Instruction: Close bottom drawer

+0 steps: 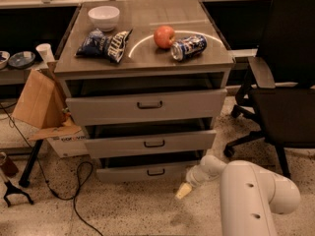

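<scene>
The bottom drawer is the lowest grey front of the cabinet, with a small dark centre handle. It stands out only a little, and a dark gap shows above its front. My gripper is a cream-coloured tip at the end of the white arm. It is low near the floor, just in front of the drawer's right end. Whether it touches the front panel I cannot tell.
The middle drawer and top drawer stand partly out above. On the cabinet top lie a white bowl, a chip bag, an apple and a can. A black chair is on the right, a cardboard box and cables on the left.
</scene>
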{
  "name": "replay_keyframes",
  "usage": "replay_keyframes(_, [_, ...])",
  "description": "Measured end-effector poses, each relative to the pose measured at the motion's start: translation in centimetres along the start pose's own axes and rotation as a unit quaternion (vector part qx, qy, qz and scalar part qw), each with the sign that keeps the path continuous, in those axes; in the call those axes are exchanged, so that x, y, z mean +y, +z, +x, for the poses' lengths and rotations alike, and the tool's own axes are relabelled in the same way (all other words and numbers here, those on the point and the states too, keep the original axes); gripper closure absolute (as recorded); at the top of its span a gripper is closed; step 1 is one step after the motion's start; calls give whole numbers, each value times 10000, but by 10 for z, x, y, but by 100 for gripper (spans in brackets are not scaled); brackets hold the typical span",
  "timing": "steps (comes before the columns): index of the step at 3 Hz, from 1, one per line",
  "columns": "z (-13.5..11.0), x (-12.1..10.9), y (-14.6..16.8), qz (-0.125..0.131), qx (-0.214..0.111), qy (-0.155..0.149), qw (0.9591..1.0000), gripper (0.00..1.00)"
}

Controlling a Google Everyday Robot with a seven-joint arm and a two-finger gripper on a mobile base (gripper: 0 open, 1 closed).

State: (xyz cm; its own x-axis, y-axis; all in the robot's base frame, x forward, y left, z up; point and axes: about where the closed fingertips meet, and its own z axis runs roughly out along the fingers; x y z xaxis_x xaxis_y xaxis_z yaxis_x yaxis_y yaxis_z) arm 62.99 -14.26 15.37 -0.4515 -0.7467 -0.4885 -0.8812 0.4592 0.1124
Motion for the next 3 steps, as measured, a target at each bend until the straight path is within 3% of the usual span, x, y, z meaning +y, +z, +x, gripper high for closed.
replay_keyframes(1, [-16, 0, 15, -105, 37, -223, 9997, 2])
replay_keyframes(3, [-22, 0, 22, -141, 74, -294, 9994, 48])
